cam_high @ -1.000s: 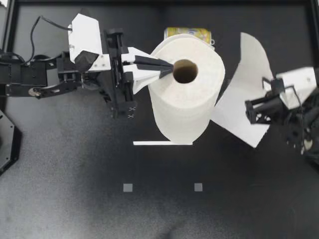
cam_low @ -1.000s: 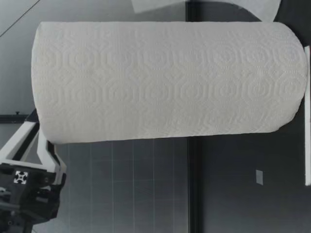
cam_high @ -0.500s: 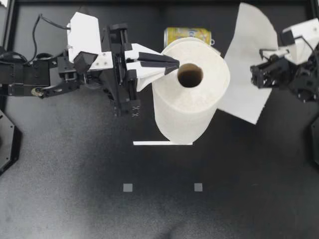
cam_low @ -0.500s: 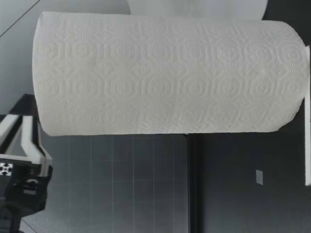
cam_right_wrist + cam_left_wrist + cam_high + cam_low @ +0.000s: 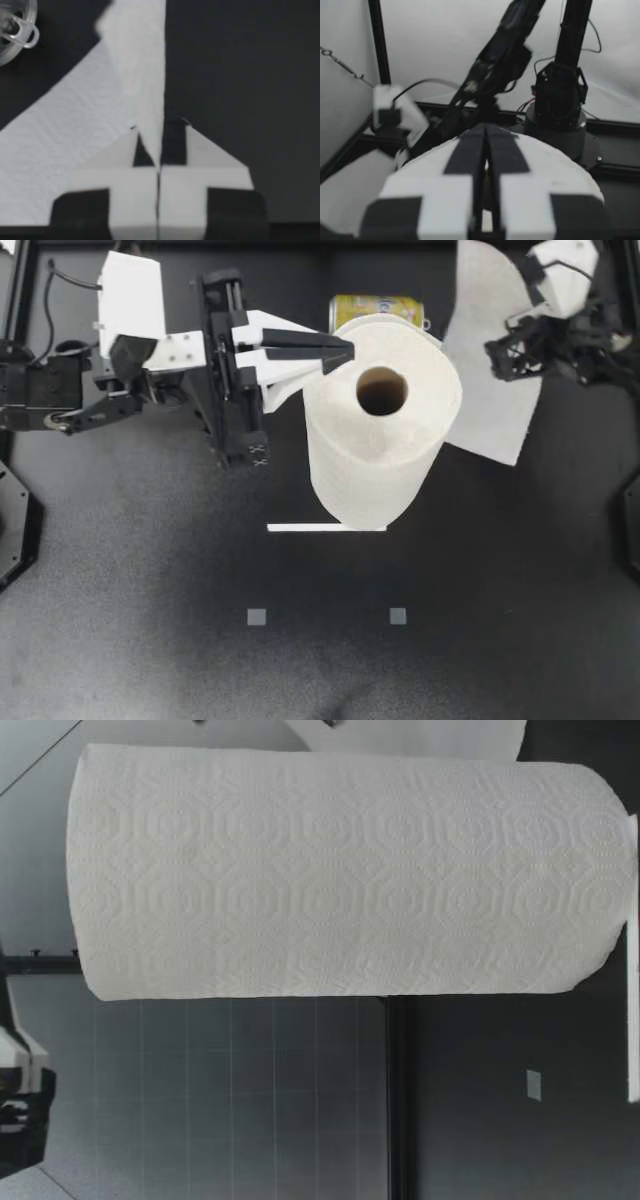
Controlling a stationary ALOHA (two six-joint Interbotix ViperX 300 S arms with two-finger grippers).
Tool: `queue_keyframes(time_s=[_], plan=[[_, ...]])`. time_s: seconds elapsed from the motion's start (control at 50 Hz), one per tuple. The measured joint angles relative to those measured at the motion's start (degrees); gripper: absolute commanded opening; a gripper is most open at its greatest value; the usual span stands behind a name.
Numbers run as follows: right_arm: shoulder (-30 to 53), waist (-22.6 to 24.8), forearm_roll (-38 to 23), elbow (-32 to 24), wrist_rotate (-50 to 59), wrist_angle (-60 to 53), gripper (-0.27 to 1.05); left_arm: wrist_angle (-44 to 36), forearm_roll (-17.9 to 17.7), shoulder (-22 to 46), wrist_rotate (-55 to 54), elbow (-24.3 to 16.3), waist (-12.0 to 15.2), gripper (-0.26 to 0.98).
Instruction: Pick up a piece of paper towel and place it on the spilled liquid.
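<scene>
My left claw (image 5: 340,348), clenched empty, hovers with its tips just above the rim of the paper towel roll (image 5: 385,440); my right claw (image 5: 497,350) pinches the sheet (image 5: 490,410), stretched out beside the roll, already torn off

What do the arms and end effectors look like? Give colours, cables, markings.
Left arm: black links, white housing, looping black cable. Left end effector: white fingers with black strips, small x marks on its black rail. Right arm: black, white housing. Right end effector: white-and-black fingers.
</scene>
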Motion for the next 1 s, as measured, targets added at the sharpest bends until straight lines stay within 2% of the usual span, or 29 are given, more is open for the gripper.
queue_keyframes(time_s=[0.28, 0.52, 0.64, 0.74, 1.0], plan=[[8.7, -2.37, -0.09, -7.65, -4.48, -2.81, -0.12, 0.0, 0.0, -0.26, 0.0, 0.09, 0.0, 0.08], [11.34, -2.99, 0.0, -10.2, -5.1, -2.81, -0.12, 0.0, 0.09, -0.7, 0.0, 0.26, 0.0, 0.08], [11.34, -2.99, 0.0, -10.46, -5.71, -2.81, -0.07, 0.0, 0.18, -0.88, 0.0, 0.62, 0.0, 0.08], [11.34, -2.99, 0.0, -10.63, -6.68, -2.81, 0.05, 0.0, 0.26, -0.88, 0.0, 0.79, 0.0, 0.08], [11.34, -3.08, 2.02, -11.16, -6.68, -0.44, 0.64, 0.0, 0.35, -1.05, 0.09, 1.05, 0.0, 0.08]])
